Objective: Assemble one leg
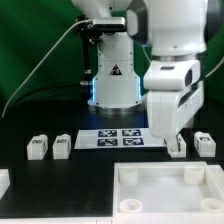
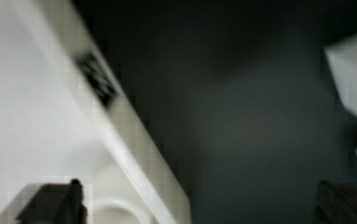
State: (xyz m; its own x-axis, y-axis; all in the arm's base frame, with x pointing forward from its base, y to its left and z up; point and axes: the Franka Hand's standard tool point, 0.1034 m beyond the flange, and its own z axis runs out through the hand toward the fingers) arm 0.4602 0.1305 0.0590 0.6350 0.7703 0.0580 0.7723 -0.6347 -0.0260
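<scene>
Tool, its fingers spread wide and empty, hangs low beside the nearest leg, which stands on the table off the marker board's end toward the exterior view's right, not yet between them.

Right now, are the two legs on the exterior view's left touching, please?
Apart: the exterior view shows dark table between the outer leg and its neighbour.

Bare table lay open on the exterior view's left, bounded behind by two legs and on the other side by the white tray-like part. On the exterior view's right room was tight: the gripper hung over a third leg, a fourth leg just beside, the tray-like part's rim near in front. The robot base blocked the back.
</scene>
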